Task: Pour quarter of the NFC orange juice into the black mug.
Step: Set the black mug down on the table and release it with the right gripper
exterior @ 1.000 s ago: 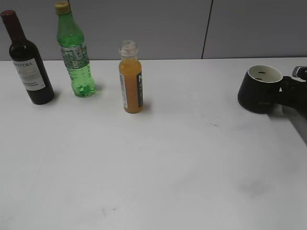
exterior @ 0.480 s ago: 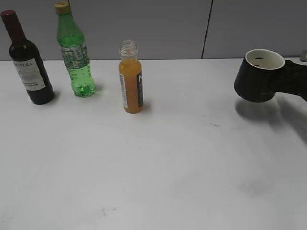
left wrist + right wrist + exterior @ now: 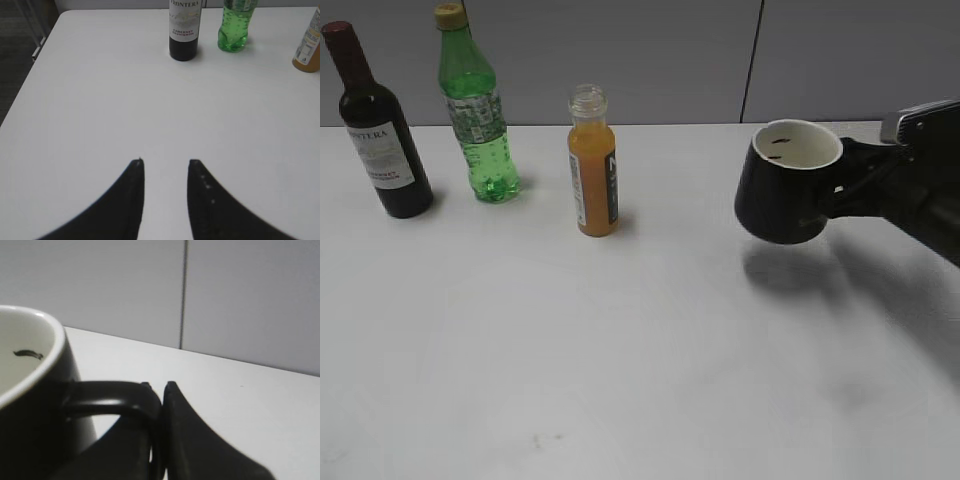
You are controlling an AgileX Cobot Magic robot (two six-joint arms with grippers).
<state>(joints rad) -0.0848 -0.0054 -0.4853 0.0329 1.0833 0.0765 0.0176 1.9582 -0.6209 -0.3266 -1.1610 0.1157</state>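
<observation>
White desk point(image 3: 650, 350), grey wall: right pincer point(image 3: 845, 185) clamps the black mug point(image 3: 785, 182) by its handle, airborne; upright NFC orange juice point(image 3: 592, 165) stands well left. Left pincer point(image 3: 165, 167) gapes, empty.

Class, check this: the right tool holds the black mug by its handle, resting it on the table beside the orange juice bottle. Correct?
Not quite. The right tool does grip the black mug by its handle, but the exterior view shows it lifted above the table, shadow beneath, well apart from the orange juice bottle.
</observation>
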